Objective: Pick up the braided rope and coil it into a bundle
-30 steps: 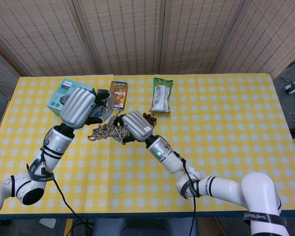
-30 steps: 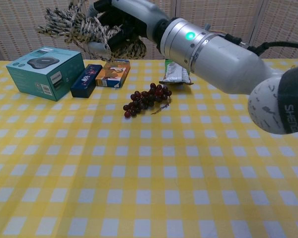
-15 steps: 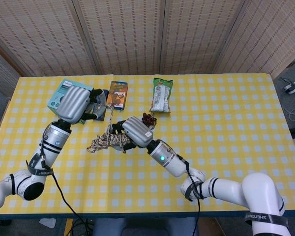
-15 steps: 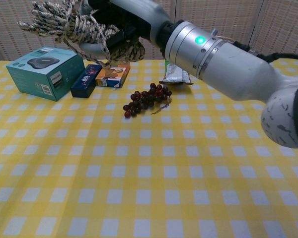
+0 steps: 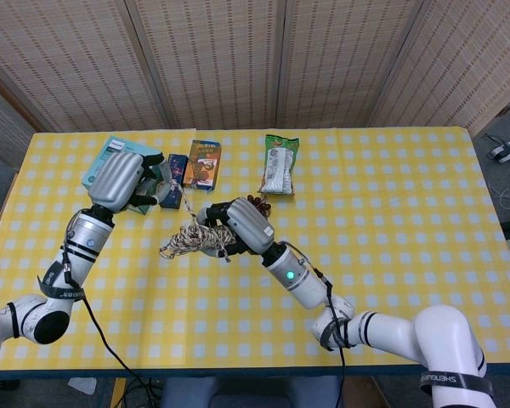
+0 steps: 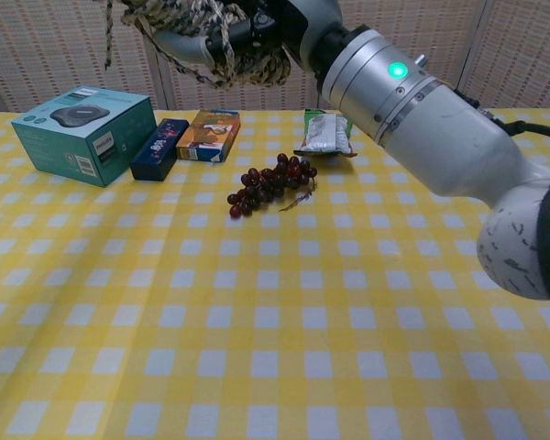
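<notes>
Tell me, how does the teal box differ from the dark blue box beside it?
The teal box is far bigger and bulkier than the blue box, which is slim and narrow. The teal box is light-coloured with a picture of a dark, flat device on top; the blue box is dark with small bright markings. The teal box sits further left, nearer the table edge. Both lie flat on the checked cloth, untouched by either hand.
</notes>
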`<state>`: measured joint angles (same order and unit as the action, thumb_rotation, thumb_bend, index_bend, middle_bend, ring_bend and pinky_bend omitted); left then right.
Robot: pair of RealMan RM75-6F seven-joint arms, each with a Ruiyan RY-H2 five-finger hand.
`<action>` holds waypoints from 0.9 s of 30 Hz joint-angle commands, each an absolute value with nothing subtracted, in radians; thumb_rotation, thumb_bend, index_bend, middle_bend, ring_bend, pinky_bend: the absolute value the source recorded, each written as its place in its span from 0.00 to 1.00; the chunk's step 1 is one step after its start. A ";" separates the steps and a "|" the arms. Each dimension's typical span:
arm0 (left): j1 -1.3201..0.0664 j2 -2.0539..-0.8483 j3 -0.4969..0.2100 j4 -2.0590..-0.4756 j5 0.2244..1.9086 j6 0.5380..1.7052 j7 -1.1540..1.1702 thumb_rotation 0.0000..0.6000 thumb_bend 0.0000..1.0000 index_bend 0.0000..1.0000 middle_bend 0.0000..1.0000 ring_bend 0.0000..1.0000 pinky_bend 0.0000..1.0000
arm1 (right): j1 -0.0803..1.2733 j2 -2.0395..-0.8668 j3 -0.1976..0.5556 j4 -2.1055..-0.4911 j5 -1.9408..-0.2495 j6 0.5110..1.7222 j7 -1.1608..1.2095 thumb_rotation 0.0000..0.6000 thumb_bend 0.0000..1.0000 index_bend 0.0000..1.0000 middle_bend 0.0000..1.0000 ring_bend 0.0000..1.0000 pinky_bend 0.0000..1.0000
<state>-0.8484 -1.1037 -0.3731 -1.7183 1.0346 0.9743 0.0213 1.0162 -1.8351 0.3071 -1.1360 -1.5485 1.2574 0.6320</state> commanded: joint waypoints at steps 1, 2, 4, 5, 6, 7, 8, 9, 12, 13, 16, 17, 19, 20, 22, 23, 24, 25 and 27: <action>-0.844 -1.098 -0.362 -1.723 1.021 0.954 0.015 1.00 0.40 0.73 1.00 1.00 1.00 | 1.014 -1.856 0.323 -1.118 -1.545 1.285 0.640 1.00 0.25 0.87 0.70 0.62 0.75; -0.843 -1.098 -0.358 -1.723 1.018 0.949 0.015 1.00 0.40 0.73 1.00 1.00 1.00 | 1.014 -1.860 0.327 -1.115 -1.545 1.292 0.643 1.00 0.25 0.87 0.70 0.62 0.75; -0.842 -1.098 -0.349 -1.722 1.008 0.938 0.019 1.00 0.40 0.73 1.00 1.00 1.00 | 1.014 -1.872 0.337 -1.106 -1.543 1.313 0.646 1.00 0.25 0.87 0.70 0.62 0.75; -0.842 -1.099 -0.346 -1.721 1.004 0.934 0.020 1.00 0.40 0.73 1.00 1.00 1.00 | 1.013 -1.877 0.342 -1.102 -1.541 1.321 0.647 1.00 0.25 0.87 0.70 0.62 0.75; -0.841 -1.100 -0.343 -1.721 1.000 0.931 0.019 1.00 0.40 0.73 1.00 1.00 1.00 | 1.013 -1.883 0.347 -1.098 -1.539 1.329 0.645 1.00 0.25 0.87 0.70 0.62 0.75; -0.840 -1.101 -0.339 -1.720 0.993 0.924 0.017 1.00 0.40 0.73 1.00 1.00 1.00 | 1.012 -1.890 0.352 -1.093 -1.537 1.339 0.645 1.00 0.25 0.87 0.70 0.62 0.75; -0.839 -1.101 -0.335 -1.720 0.988 0.918 0.015 1.00 0.40 0.73 1.00 1.00 1.00 | 1.012 -1.894 0.356 -1.090 -1.535 1.347 0.645 1.00 0.25 0.87 0.70 0.62 0.75; -0.838 -1.101 -0.332 -1.719 0.984 0.913 0.014 1.00 0.40 0.73 1.00 1.00 1.00 | 1.011 -1.899 0.361 -1.086 -1.533 1.355 0.643 1.00 0.25 0.87 0.70 0.62 0.75; -0.831 -1.103 -0.314 -1.712 0.982 0.903 0.018 1.00 0.40 0.73 1.00 1.00 1.00 | 1.006 -1.918 0.377 -1.072 -1.521 1.383 0.635 1.00 0.25 0.87 0.70 0.63 0.76; -0.829 -1.103 -0.309 -1.711 0.982 0.900 0.019 1.00 0.40 0.73 1.00 1.00 1.00 | 1.005 -1.925 0.382 -1.066 -1.518 1.391 0.630 1.00 0.25 0.87 0.70 0.63 0.76; -0.820 -1.102 -0.295 -1.710 0.984 0.895 0.019 1.00 0.40 0.73 1.00 1.00 1.00 | 1.002 -1.941 0.397 -1.053 -1.506 1.410 0.629 1.00 0.25 0.87 0.70 0.63 0.76; -0.817 -1.101 -0.291 -1.710 0.986 0.895 0.019 1.00 0.40 0.73 1.00 1.00 1.00 | 1.002 -1.944 0.400 -1.048 -1.504 1.414 0.624 1.00 0.25 0.87 0.70 0.63 0.76; -0.810 -1.099 -0.285 -1.709 0.988 0.894 0.017 1.00 0.40 0.73 1.00 1.00 1.00 | 1.003 -1.950 0.407 -1.042 -1.499 1.422 0.620 1.00 0.25 0.87 0.71 0.63 0.76; -0.808 -1.098 -0.283 -1.709 0.989 0.894 0.015 1.00 0.40 0.73 1.00 1.00 1.00 | 1.003 -1.952 0.410 -1.040 -1.498 1.425 0.619 1.00 0.25 0.87 0.71 0.63 0.76; -0.801 -1.094 -0.276 -1.710 0.993 0.893 0.011 1.00 0.40 0.73 1.00 1.00 1.00 | 1.002 -1.958 0.418 -1.034 -1.492 1.433 0.617 1.00 0.25 0.87 0.71 0.63 0.76; -0.797 -1.092 -0.274 -1.710 0.996 0.893 0.010 1.00 0.40 0.73 1.00 1.00 1.00 | 1.002 -1.960 0.421 -1.031 -1.490 1.436 0.615 1.00 0.25 0.88 0.71 0.63 0.76; -0.793 -1.090 -0.270 -1.711 1.000 0.893 0.008 1.00 0.40 0.73 1.00 1.00 1.00 | 1.001 -1.963 0.425 -1.027 -1.487 1.442 0.613 1.00 0.25 0.88 0.71 0.63 0.76; -0.790 -1.088 -0.266 -1.711 1.003 0.892 0.007 1.00 0.40 0.73 1.00 1.00 1.00 | 1.000 -1.964 0.428 -1.025 -1.485 1.445 0.612 1.00 0.25 0.88 0.71 0.63 0.76; -0.784 -1.085 -0.261 -1.712 1.006 0.891 0.004 1.00 0.40 0.73 1.00 1.00 1.00 | 0.999 -1.969 0.434 -1.019 -1.480 1.453 0.611 1.00 0.26 0.88 0.71 0.63 0.76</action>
